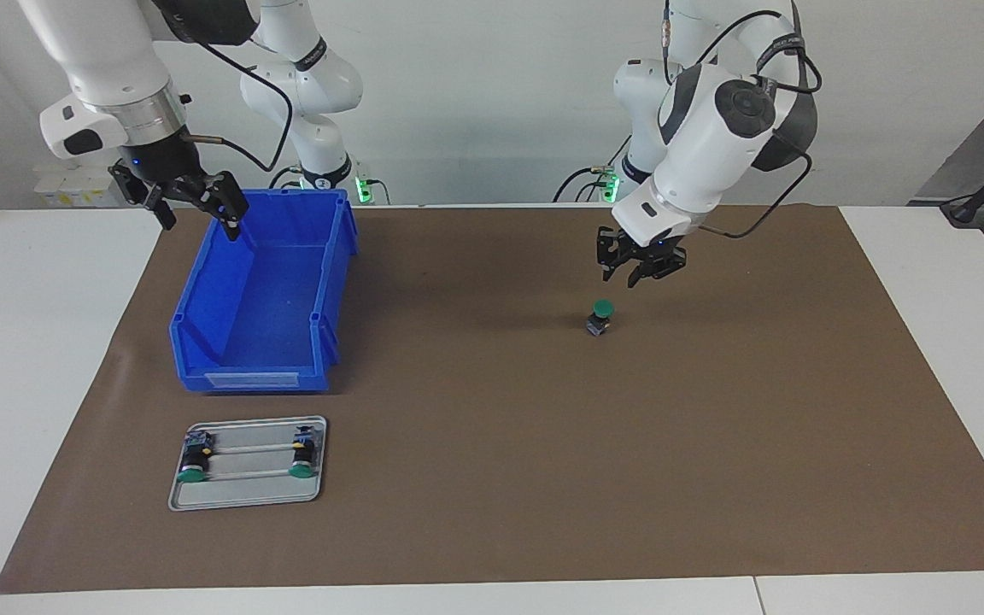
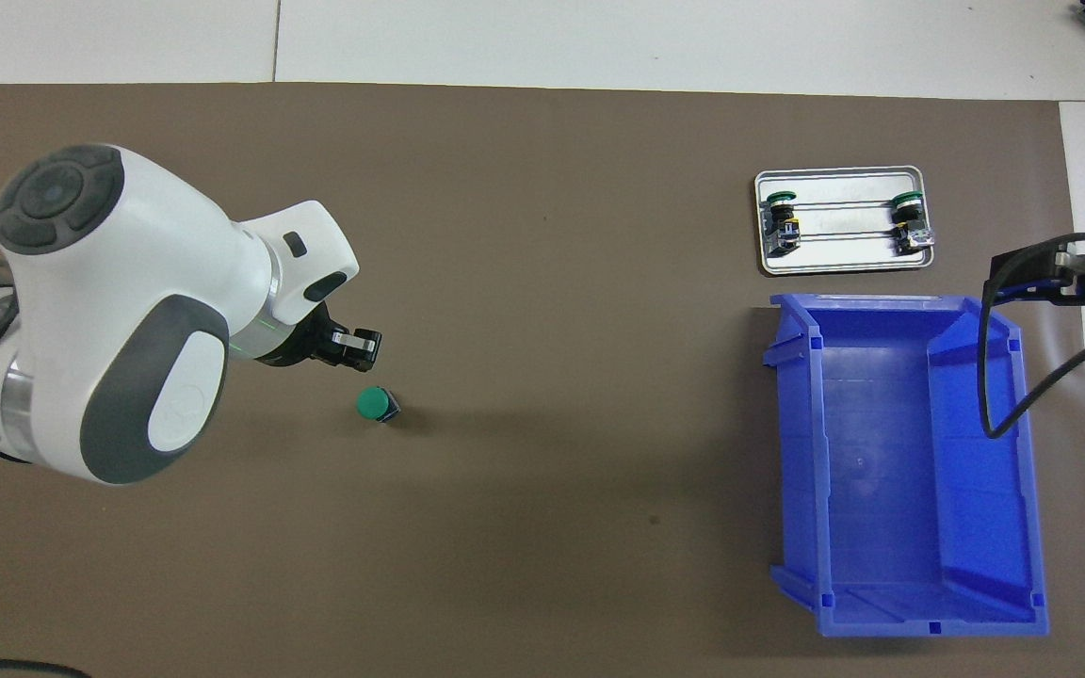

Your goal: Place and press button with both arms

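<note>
One button (image 1: 600, 316) stands upright on the brown mat (image 1: 492, 478) with its green cap up; it also shows in the overhead view (image 2: 376, 405). My left gripper (image 1: 641, 266) hangs nearly closed and empty just above it, slightly toward the left arm's end, not touching; it also shows in the overhead view (image 2: 347, 347). My right gripper (image 1: 195, 205) is open and empty, raised over the blue bin's corner; it also shows in the overhead view (image 2: 1060, 281). Two more buttons (image 1: 194, 462) (image 1: 302, 457) lie in a small metal tray (image 1: 248, 494).
An empty blue bin (image 1: 248, 377) stands toward the right arm's end of the table, and also shows in the overhead view (image 2: 929, 623). The metal tray (image 2: 842, 266) lies farther from the robots than the bin. White table surface (image 1: 31, 359) borders the mat.
</note>
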Motion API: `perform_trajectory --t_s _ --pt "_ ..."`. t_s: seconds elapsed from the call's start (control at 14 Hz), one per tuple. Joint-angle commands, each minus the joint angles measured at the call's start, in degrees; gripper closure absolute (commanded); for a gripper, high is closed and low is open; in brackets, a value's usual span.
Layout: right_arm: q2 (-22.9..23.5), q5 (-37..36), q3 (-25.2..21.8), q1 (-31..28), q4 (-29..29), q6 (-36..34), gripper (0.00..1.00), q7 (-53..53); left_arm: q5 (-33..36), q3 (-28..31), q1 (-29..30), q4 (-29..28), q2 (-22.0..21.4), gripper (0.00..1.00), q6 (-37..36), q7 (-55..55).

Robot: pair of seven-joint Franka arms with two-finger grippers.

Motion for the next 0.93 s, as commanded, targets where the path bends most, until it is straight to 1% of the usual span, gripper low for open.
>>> perform_trajectory --t_s 0.0,0.21,0.29,0.5,0.64,0.86 --pt "-1.51 1.0 0.64 -0.67 -1.72 0.95 0.0 -0.78 1.22 0.78 -1.92 -6.6 -2.96 1.0 5.66 -1.59" --pt "-1.51 1.0 0.64 -0.67 -1.72 0.95 0.0 -0.78 1.22 0.78 -2.36 -11.52 -3.22 1.0 11.54 -1.5" --pt "-1.51 1.0 0.56 -0.67 -1.72 0.95 0.0 -0.69 1.22 0.78 -2.44 -12.06 -3.22 1.0 12.96 -1.5" --pt "-1.51 1.0 0.64 -0.67 -1.72 0.95 0.0 -0.78 1.22 0.7 -2.53 -13.72 -3.22 1.0 14.02 -1.41" --pt "-1.51 1.0 0.64 -0.58 -1.72 0.86 0.0 -0.86 1.22 0.7 -2.62 -15.65 -3.22 1.0 16.66 -1.5" --pt "-1.51 1.0 1.0 0.12 -1.81 1.39 0.0 -1.13 1.22 0.7 -3.59 -17.77 -3.57 1.0 18.77 -1.5"
